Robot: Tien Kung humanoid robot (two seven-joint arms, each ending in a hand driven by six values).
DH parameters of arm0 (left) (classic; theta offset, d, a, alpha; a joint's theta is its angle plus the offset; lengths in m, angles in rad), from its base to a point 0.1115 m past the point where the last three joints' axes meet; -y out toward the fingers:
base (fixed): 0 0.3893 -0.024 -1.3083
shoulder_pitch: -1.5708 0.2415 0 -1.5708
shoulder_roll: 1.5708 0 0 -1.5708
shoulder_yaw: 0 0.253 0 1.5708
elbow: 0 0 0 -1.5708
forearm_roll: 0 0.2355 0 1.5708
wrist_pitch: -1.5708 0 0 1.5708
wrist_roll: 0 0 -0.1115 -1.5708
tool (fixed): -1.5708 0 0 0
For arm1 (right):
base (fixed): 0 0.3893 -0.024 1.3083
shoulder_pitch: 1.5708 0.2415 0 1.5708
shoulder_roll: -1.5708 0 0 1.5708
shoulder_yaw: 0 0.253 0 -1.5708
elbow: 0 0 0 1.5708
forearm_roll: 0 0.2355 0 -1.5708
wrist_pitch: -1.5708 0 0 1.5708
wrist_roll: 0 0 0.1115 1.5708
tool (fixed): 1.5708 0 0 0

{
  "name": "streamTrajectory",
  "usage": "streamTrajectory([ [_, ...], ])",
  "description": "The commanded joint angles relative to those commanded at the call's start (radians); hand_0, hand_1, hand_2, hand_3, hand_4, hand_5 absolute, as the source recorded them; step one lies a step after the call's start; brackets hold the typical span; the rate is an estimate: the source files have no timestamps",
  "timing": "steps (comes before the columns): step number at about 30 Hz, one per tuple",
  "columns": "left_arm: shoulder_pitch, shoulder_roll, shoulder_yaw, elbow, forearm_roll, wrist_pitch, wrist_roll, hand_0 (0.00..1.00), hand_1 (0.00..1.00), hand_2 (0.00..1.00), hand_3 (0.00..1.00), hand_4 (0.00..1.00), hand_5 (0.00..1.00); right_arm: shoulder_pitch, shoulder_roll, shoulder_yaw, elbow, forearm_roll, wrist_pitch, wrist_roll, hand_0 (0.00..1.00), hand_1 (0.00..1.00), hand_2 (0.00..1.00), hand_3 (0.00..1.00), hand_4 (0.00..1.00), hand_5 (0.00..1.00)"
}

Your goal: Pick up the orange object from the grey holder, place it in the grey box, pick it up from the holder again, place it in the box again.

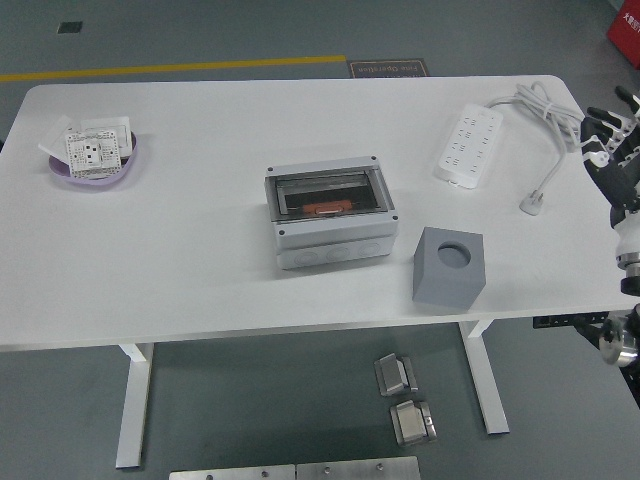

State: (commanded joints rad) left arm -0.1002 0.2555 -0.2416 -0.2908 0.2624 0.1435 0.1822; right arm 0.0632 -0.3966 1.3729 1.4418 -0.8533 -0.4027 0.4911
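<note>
Head view shows your orange block (323, 209) lying inside the grey lidded plastic box (330, 216); the grey cube holder (449, 265) sits empty, and the right hand (612, 147) at the table's right edge is open, holding nothing.

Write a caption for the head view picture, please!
Orange object lies in the grey box; grey holder sits empty.
</note>
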Motion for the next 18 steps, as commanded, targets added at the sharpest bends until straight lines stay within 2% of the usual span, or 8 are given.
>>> streamTrajectory([
  [6,-0.011,0.002,-0.014,-0.001,0.012,0.000,0.000,0.658,0.655,0.611,0.649,0.628,0.453,0.001,-0.003,0.011,0.014,0.097,-0.022,-0.014,0.756,0.702,0.721,0.837,0.677,0.283],
  [18,-0.027,0.009,-0.045,-0.010,0.049,0.000,0.001,0.658,0.655,0.610,0.647,0.626,0.452,-0.010,-0.009,0.029,0.025,0.061,-0.048,-0.030,0.775,0.711,0.729,0.827,0.676,0.287],
])
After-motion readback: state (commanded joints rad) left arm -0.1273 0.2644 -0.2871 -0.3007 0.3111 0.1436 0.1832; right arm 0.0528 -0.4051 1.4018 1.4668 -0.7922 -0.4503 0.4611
